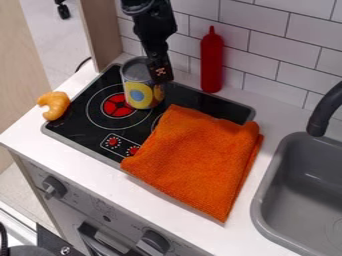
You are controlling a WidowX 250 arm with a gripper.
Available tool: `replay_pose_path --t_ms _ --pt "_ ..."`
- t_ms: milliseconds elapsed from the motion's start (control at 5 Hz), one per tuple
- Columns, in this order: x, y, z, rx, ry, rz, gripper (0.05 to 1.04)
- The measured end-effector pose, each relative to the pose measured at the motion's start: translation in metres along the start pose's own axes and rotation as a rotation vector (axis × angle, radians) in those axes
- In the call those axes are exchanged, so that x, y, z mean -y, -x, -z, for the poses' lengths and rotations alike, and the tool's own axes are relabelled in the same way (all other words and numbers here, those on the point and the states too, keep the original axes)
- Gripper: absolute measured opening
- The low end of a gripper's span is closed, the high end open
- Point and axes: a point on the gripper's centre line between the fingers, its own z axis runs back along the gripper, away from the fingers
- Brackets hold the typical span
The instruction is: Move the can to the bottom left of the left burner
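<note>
My hand (160,72) is at three o'clock on the can (139,91), likely to shift it; whether grasping, I can't tell.

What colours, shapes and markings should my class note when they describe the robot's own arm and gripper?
The arm is black, with a chunky, jointed upper part that narrows further down. The gripper is black too, slim and angular, and carries a small pale-orange marking near its lower end; the marking's exact pattern is too small to tell.
</note>
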Motion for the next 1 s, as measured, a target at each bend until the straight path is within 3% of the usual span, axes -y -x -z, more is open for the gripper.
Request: replay_pose_path --t_ms 400,600,1000 --pt "0.004 -0.017 0.016 -0.029 -0.110 0.037 0.997" --pt "0.009 -0.018 0.033 -0.068 -0.094 0.037 0.997" --pt "0.003 -0.026 0.049 -0.086 -0.120 -0.006 0.997"
